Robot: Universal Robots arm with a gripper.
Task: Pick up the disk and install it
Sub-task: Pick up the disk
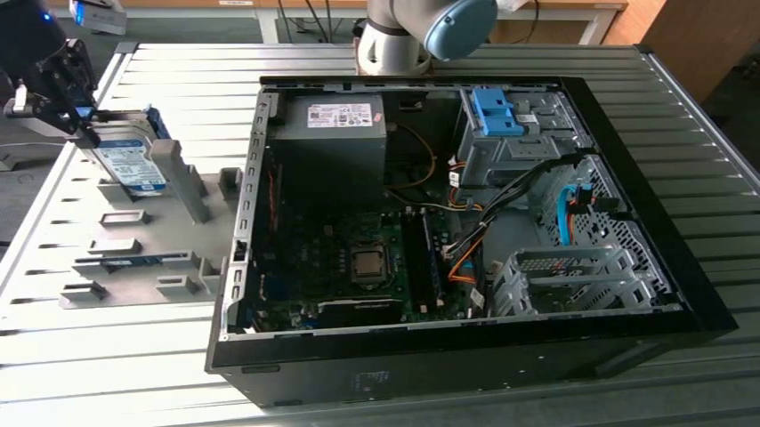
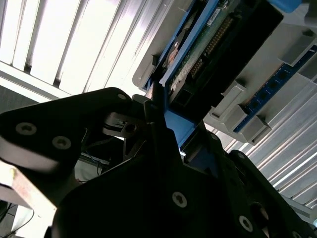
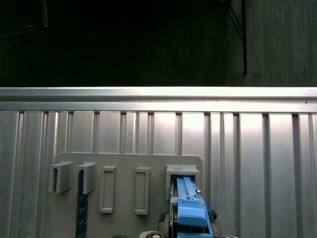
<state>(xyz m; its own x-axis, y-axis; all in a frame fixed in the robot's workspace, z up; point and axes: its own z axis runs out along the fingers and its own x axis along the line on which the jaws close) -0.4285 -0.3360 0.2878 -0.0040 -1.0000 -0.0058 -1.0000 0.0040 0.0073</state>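
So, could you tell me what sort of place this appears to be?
Probably a robotics lab bench for computer assembly: an open computer case sits on a slotted metal table, beside a grey fixture holding the disk, with the end effector at it.

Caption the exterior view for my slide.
Gripper at the disk standing in its gray rack, beside the open computer case.

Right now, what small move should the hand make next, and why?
Probably a short straight lift, once the grip is sure: the hand is at the top edge of the disk, which stands upright in a slot of the rack.
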